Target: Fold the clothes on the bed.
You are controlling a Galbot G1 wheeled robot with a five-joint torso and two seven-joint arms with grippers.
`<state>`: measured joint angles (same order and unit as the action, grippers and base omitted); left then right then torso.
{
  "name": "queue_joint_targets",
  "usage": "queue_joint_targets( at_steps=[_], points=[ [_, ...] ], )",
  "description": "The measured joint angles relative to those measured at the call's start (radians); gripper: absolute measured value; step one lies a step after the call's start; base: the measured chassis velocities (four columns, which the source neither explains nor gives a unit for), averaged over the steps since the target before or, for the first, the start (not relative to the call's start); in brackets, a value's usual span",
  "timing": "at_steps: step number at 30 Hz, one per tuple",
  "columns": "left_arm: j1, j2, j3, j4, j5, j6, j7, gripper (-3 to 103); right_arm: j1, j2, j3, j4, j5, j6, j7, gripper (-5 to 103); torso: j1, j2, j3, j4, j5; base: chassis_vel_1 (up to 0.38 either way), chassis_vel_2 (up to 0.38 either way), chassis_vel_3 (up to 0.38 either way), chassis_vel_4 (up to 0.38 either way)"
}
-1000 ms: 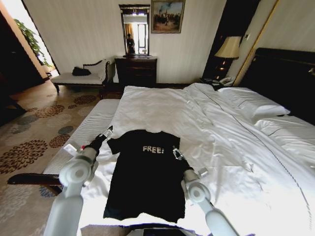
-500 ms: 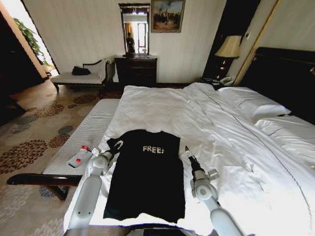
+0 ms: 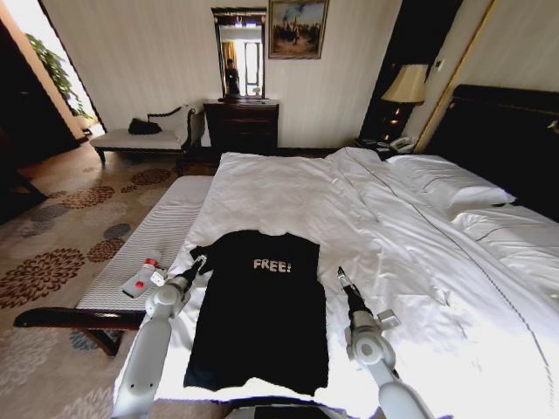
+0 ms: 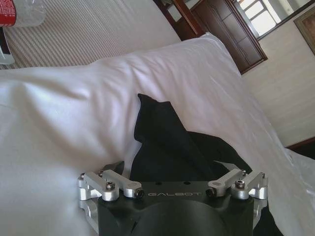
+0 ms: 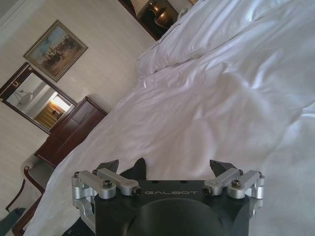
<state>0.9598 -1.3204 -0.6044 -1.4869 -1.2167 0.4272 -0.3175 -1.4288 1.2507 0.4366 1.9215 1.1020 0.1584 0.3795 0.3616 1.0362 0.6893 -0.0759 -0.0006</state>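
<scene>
While you watch from the head view, read the scene as follows.

T-shirt: your black short-sleeved T-shirt [image 3: 260, 310] with white "FREE!" lettering lies flat, chest up, on the near left part of the bed [image 3: 384, 218], collar toward the far end and hem toward the robot.

Sleeves: the left sleeve is spread out toward the bed's left edge; you see no sleeve sticking out along the right side of the T-shirt.

Bed: a large double bed with a rumpled white duvet [image 3: 288, 188], white pillows [image 3: 450, 183] and a dark headboard [image 3: 511, 140] at your right.

Left gripper: your left gripper [image 3: 197, 270] sits at the T-shirt's left sleeve, low over the duvet; in the left wrist view [image 4: 172, 172] the fingers stand spread, with black fabric [image 4: 167, 142] lying between and beyond them, and you cannot tell whether they touch it.

Right gripper: your right gripper [image 3: 342, 278] hovers just beside the T-shirt's right edge, over white duvet; in the right wrist view [image 5: 167, 167] its fingers are spread with nothing between them, one fingertip [image 5: 109, 166] close to a dark corner of cloth [image 5: 139, 168].

Bench: a striped padded bench [image 3: 148, 240] runs along the bed's left side, and its surface carries a clear bottle with a red label [image 3: 141, 278], lying on its side well apart from the T-shirt.

Room: a dark dresser [image 3: 241, 125] under a mirror [image 3: 239, 52], a framed painting [image 3: 298, 28], a chaise [image 3: 144, 135] and a bedside lamp [image 3: 405, 85] stand against the far wall.
</scene>
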Motion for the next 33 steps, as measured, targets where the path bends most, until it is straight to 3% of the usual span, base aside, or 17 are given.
queue_joint_targets(
  at_steps=[6,7,9,11,13,17,21,23,25,33],
  points=[
    [-0.016,-0.003,0.011,0.034,0.029,-0.009,-0.002,100,-0.013,0.007,0.01,0.006,-0.013,-0.004,0.008,100,0.0,0.0,0.0,0.0004,0.0001,0.0,0.0,0.0,0.0],
    [-0.021,-0.008,0.013,0.046,0.047,-0.018,0.002,91,-0.018,0.007,0.013,0.007,-0.017,-0.004,0.009,100,0.0,0.0,0.0,0.0004,0.0001,0.0,0.0,0.0,0.0],
    [-0.023,-0.011,0.014,0.051,0.057,-0.022,0.003,91,-0.021,0.007,0.016,0.007,-0.02,-0.004,0.01,100,0.0,0.0,0.0,0.0004,0.0,0.0,0.0,0.0,0.0],
    [-0.024,-0.015,0.014,0.052,0.067,-0.026,0.005,75,-0.026,0.007,0.02,0.006,-0.023,-0.005,0.014,100,0.0,0.0,0.0,0.0004,0.0001,0.0,0.0,0.0,0.0],
    [-0.024,-0.015,0.013,0.051,0.067,-0.027,0.006,75,-0.028,0.007,0.021,0.007,-0.024,-0.005,0.015,100,0.0,0.0,0.0,0.0004,0.0001,0.0,0.0,0.0,0.0],
    [-0.022,-0.012,0.012,0.044,0.066,-0.032,0.011,53,-0.035,0.009,0.025,0.011,-0.029,-0.005,0.019,100,0.0,0.0,0.0,0.0003,-0.0001,0.0,0.0,0.0,0.0],
    [-0.017,-0.01,0.011,0.037,0.065,-0.033,0.012,47,-0.041,0.012,0.027,0.013,-0.035,-0.005,0.021,100,0.0,0.0,0.0,0.0003,0.0,0.0,0.0,0.0,0.0],
    [-0.01,-0.007,0.01,0.029,0.065,-0.034,0.012,32,-0.048,0.015,0.029,0.016,-0.04,-0.005,0.021,100,0.0,0.0,0.0,0.0003,-0.0001,0.0,0.0,0.0,0.0],
    [-0.008,-0.007,0.009,0.025,0.064,-0.034,0.012,32,-0.05,0.015,0.031,0.017,-0.041,-0.005,0.022,100,0.0,0.0,0.0,0.0003,-0.0001,0.0,0.0,0.0,0.0],
    [-0.003,-0.001,0.012,-0.021,0.07,-0.035,0.011,2,-0.069,0.021,0.042,0.026,-0.056,-0.005,0.022,100,0.0,0.0,0.0,0.0003,0.0,0.0,0.0,0.0,0.0]
  ],
)
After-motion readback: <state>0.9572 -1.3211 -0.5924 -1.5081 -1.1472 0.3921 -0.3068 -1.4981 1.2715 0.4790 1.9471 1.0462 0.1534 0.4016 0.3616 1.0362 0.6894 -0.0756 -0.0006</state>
